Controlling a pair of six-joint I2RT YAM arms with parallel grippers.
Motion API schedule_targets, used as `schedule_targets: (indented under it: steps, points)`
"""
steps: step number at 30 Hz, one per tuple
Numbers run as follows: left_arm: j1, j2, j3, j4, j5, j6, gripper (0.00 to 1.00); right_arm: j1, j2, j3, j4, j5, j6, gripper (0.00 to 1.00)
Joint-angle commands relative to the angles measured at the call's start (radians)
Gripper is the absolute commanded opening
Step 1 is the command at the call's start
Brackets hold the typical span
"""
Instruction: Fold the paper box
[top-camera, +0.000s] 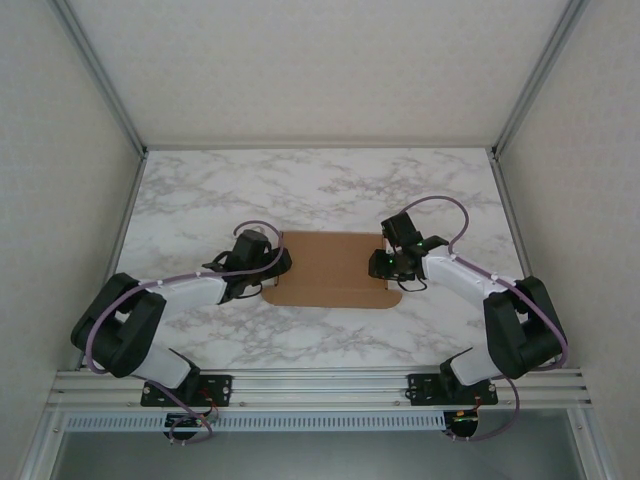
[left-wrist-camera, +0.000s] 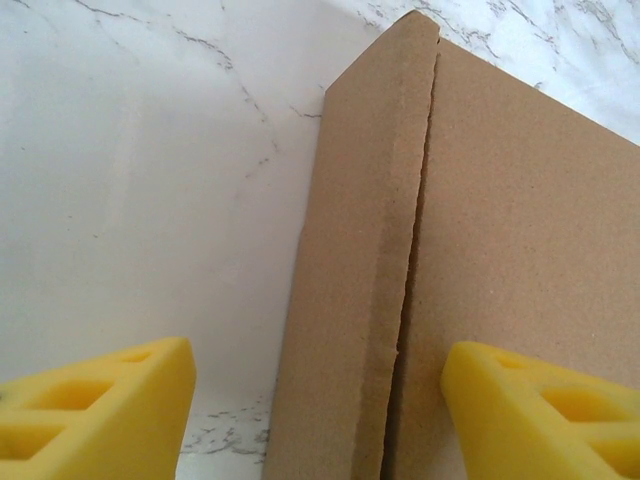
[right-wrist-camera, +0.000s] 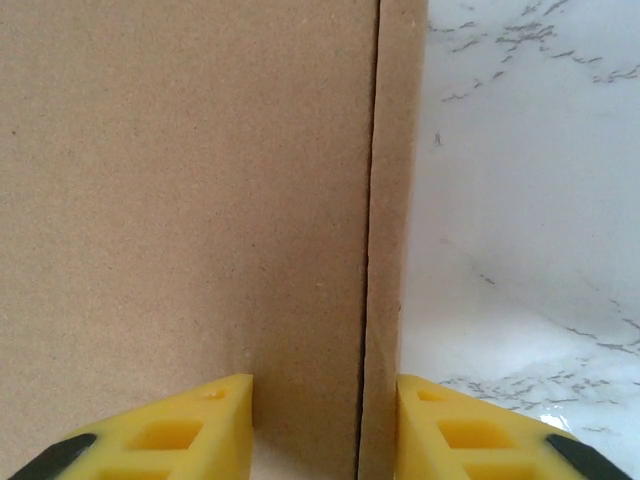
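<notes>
The paper box (top-camera: 330, 268) sits in the middle of the marble table, its plain brown cardboard mostly folded, with the side walls up and the front flap still sticking out. My left gripper (top-camera: 268, 270) is at its left edge and my right gripper (top-camera: 388, 262) at its right edge. In the left wrist view the left gripper (left-wrist-camera: 318, 410) is open, its yellow fingers (left-wrist-camera: 100, 410) wide apart on either side of the box's creased side wall (left-wrist-camera: 350, 300). In the right wrist view the right gripper (right-wrist-camera: 325, 430) is narrower but open. It straddles the narrow side wall (right-wrist-camera: 390, 250); the outer finger (right-wrist-camera: 470, 430) is against the wall's edge and the inner one is over the main panel.
White marble tabletop (top-camera: 320, 185) surrounds the box, with pale walls and metal frame posts at the back and sides. The arm bases sit on the rail (top-camera: 320, 385) at the near edge.
</notes>
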Motion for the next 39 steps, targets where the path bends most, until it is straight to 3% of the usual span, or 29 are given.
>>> schedule_targets:
  steps: [1, 5, 8, 13, 15, 19, 27, 39]
  points:
    - [-0.022, 0.038, -0.038, -0.137, -0.002, 0.008, 0.65, 0.0, 0.025, -0.052, -0.043, -0.021, 0.003, 0.4]
    - [-0.012, -0.029, -0.075, -0.095, -0.006, -0.016, 0.62, -0.047, -0.038, -0.06, -0.02, -0.122, 0.006, 0.46]
    - [0.008, -0.057, -0.063, -0.095, 0.025, 0.004, 0.61, -0.107, -0.099, -0.072, 0.008, -0.209, 0.016, 0.59]
    - [0.037, -0.014, -0.012, -0.113, 0.102, 0.068, 0.59, -0.189, -0.154, -0.102, 0.092, -0.309, 0.049, 0.75]
    - [0.065, 0.022, -0.011, -0.101, 0.151, 0.08, 0.53, -0.224, -0.15, -0.123, 0.158, -0.375, 0.081, 0.79]
    - [0.121, 0.065, -0.028, -0.065, 0.23, 0.071, 0.43, -0.264, -0.106, -0.136, 0.232, -0.461, 0.109, 0.81]
    - [0.173, 0.049, -0.033, -0.073, 0.249, 0.076, 0.29, -0.322, -0.01, -0.135, 0.281, -0.552, 0.104, 0.83]
    - [0.29, 0.038, -0.059, -0.074, 0.35, 0.1, 0.23, -0.329, 0.13, -0.107, 0.347, -0.692, 0.156, 0.93]
